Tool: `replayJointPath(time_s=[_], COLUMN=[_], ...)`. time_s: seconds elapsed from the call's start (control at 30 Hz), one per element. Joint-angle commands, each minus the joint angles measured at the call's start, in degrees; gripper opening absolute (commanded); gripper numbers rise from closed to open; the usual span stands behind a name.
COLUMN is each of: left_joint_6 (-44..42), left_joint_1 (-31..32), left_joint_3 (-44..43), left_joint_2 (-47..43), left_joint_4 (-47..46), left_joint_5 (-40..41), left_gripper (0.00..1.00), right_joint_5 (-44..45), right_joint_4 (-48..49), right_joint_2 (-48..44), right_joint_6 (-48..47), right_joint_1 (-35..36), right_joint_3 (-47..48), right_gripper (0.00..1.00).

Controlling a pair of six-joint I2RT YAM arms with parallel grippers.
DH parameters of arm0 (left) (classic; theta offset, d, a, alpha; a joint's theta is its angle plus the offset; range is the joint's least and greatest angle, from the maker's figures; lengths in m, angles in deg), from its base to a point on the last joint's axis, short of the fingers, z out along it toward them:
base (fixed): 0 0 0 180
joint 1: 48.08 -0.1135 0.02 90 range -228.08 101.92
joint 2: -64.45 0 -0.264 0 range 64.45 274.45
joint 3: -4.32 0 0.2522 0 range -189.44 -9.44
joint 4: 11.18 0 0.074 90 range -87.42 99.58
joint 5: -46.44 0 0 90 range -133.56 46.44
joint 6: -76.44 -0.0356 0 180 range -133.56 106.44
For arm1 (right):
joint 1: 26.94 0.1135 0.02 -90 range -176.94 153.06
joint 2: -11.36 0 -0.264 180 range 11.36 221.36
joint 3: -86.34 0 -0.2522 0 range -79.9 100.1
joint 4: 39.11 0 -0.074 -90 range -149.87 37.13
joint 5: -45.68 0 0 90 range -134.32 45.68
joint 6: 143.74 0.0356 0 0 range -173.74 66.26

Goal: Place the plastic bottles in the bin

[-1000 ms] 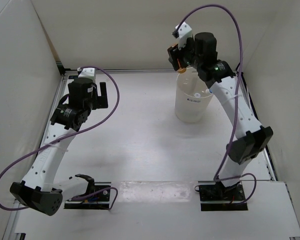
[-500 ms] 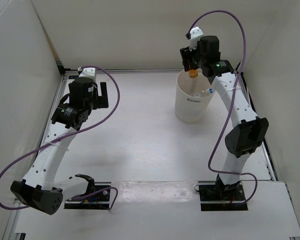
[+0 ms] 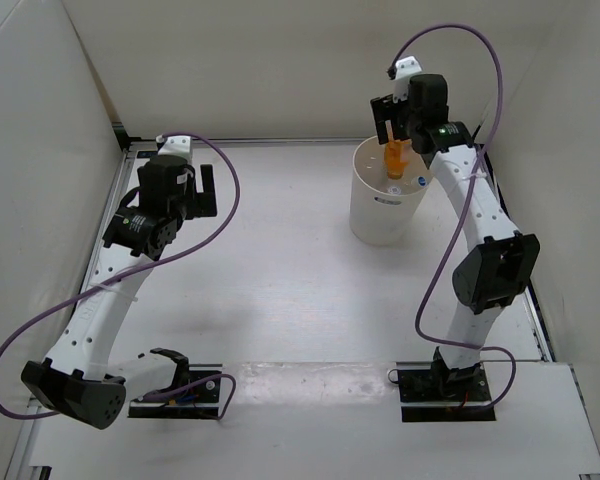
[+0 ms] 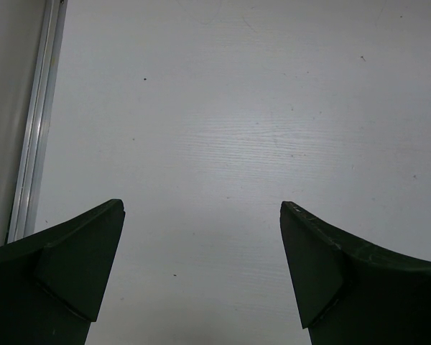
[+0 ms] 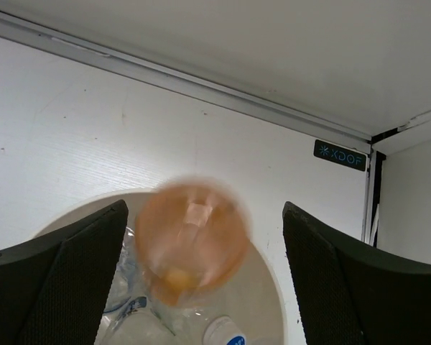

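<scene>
Over the far right corner of the tabletop [image 3: 280, 280], seen from above, we find the right gripper [image 3: 392, 120] standing above the bin [image 3: 380, 218], with the orange bottle [image 3: 396, 160] just below its fingers and passing the rim. Half a second ago that bottle was pinched between those fingers. Now they have sprung apart and it is loose. The left gripper [image 3: 202, 190] hangs near the far left corner and has not moved in the last second.

From the left wrist we see its jaws spread wide over bare tabletop, with nothing between them.

From the right wrist the jaws stand wide too. The orange bottle is a blur between them, falling toward the clear bottles [image 5: 129, 316] that lie at the bin's bottom. We see no bottle outside the bin, so we judge this drop to be the last and the task all but done.
</scene>
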Motion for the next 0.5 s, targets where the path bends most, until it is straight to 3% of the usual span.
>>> replayJointPath(time_s=[0.0,0.13,0.47], left_joint_6=[0.60,1.39,1.22], left_joint_1=[-0.11,-0.29,-0.28], left_joint_3=[-1.60,-1.78,-1.25], left_joint_2=[0.03,0.65,0.38], left_joint_4=[0.80,1.50,1.86], left_joint_5=[0.43,0.96,1.13], left_gripper=[1.00,1.00,1.00], right_joint_5=[5.06,10.09,9.74], right_joint_4=[4.17,6.46,6.81], right_joint_2=[-1.50,-2.81,-5.63], right_joint_6=[-2.26,-3.33,-2.71], right_joint_1=[1.47,2.79,3.14], right_joint_3=[-1.48,-3.51,-3.25], right_gripper=[0.90,0.90,0.90])
